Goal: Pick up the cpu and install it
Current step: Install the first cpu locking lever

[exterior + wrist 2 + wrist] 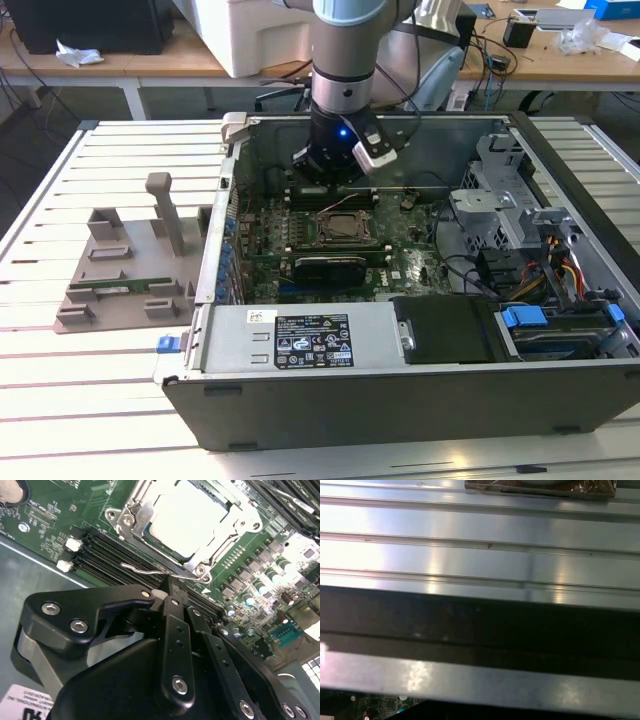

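The cpu (187,515), a flat square chip with a silver-white top, lies in the motherboard socket with the metal load frame (127,517) around it. In the second wrist view my gripper (170,587) has its black fingers (175,625) drawn together, shut, with the tips right at the thin wire socket lever (142,570) beside the socket. In the exterior view the gripper (333,178) hangs inside the open computer case, just behind the socket (345,228). I see nothing held between the fingers.
The case walls (235,160) ring the motherboard. A power supply (300,340) fills the near side and a drive cage (500,210) with cables stands at the exterior view's right. A grey parts holder (110,270) with a green memory stick (120,288) sits outside, at the left.
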You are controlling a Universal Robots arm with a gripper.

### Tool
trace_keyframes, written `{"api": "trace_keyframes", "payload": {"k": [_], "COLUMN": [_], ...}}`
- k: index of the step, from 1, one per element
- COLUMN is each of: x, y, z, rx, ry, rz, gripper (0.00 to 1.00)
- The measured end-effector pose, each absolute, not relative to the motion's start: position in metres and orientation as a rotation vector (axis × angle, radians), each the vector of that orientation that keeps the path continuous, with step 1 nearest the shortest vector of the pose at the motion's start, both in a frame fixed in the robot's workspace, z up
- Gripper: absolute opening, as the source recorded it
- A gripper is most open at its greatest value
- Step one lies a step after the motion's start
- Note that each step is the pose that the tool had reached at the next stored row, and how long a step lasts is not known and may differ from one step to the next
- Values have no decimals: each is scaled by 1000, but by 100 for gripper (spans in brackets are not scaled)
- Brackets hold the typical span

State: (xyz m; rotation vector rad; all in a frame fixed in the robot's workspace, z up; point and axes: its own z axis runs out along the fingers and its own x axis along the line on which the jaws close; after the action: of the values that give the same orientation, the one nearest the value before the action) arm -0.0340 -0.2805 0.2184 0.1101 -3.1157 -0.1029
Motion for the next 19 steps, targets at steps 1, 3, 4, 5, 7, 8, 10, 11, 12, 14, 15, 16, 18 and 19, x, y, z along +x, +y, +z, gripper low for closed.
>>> {"api": "trace_keyframes", "payload": {"k": [1, 3, 4, 5, 7, 8, 10, 11, 12, 14, 15, 16, 18, 19], "x": [-33, -31, -29, -28, -26, -24, -21, -19, -16, -12, -11, -10, -8, -7], "y": [-281, -281, -281, -281, -281, -281, -281, -281, -281, -282, -282, -282, -283, -283], "z": [218, 217, 217, 216, 215, 215, 213, 213, 212, 211, 210, 210, 209, 208], "rx": [110, 110, 110, 110, 110, 110, 110, 110, 110, 110, 109, 109, 110, 110], "ry": [-3116, -3115, -3115, -3115, -3114, -3113, -3113, -3112, -3111, -3110, -3110, -3109, -3109, -3108], "rz": [-103, -103, -103, -103, -103, -103, -103, -103, -103, -103, -103, -103, -103, -103], "gripper": [11, 11, 11, 11, 11, 11, 11, 11, 11, 11, 11, 11, 11, 11]}}
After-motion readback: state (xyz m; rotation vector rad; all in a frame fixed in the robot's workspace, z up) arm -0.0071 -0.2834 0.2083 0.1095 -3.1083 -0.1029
